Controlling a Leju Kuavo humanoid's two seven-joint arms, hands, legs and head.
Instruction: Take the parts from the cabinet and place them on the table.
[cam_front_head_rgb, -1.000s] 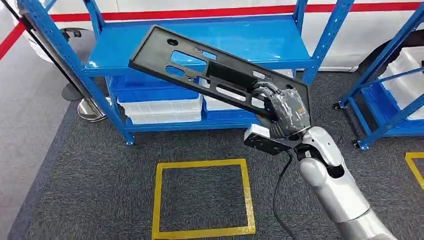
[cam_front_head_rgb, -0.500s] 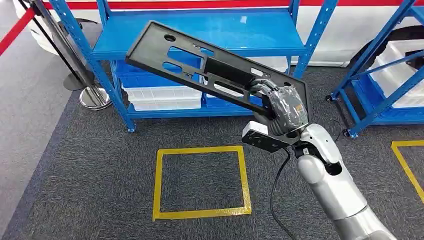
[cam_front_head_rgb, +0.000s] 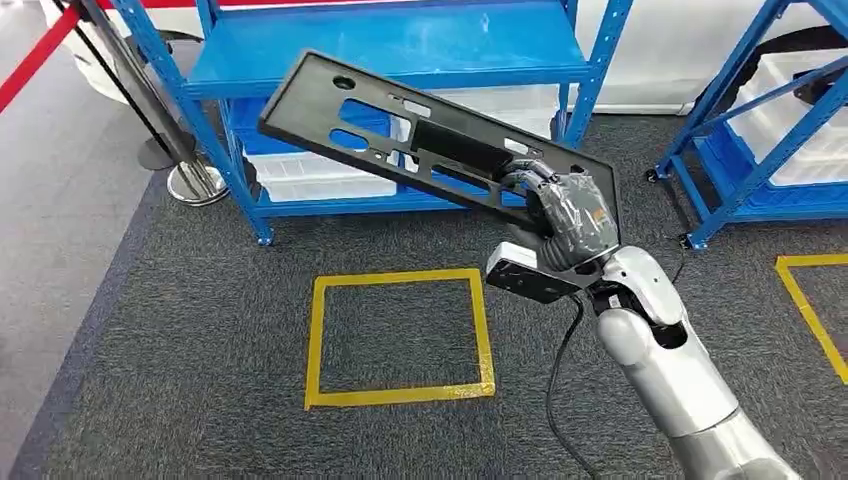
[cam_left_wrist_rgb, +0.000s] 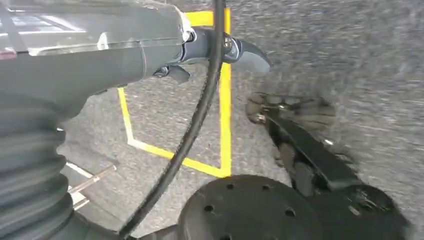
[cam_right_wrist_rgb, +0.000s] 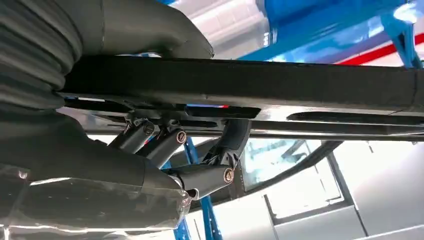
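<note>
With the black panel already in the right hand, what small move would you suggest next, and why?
Probably keep turning away from the blue shelving toward the table. The right hand grips the black panel at one end, lifted clear above the carpet, and no table is in sight yet, so setting it down would be premature.

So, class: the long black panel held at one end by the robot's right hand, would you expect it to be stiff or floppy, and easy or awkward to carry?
The black panel probably is stiff: gripped at one end by the right hand, it juts out straight, without visible sag. Its cut-outs suggest it is fairly light. Held so far off-centre, it may twist or slip in the grip.
</note>
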